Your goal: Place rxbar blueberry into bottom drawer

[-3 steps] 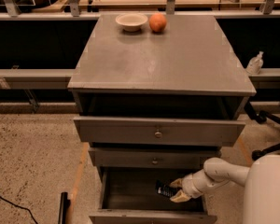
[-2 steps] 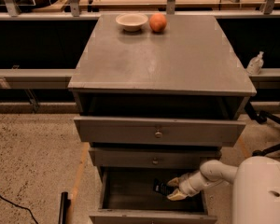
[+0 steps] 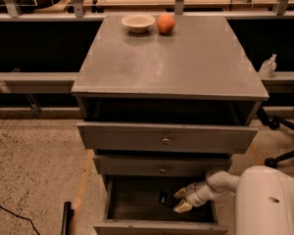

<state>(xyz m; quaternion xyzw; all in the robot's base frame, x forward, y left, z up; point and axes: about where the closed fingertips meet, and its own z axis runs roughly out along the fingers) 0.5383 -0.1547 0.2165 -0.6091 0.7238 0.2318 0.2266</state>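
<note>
Three drawers on the grey cabinet and all three stand pulled out, the upper two each with one brass knob, and down in the bottom drawer sits the gripper, reaching in from the right. Its two fingers are opening by one dark snack bar, tilted inside the drawer's right half. Up on the worktop, at the far edge, one cream bowl and one orange sit side by side.
</note>
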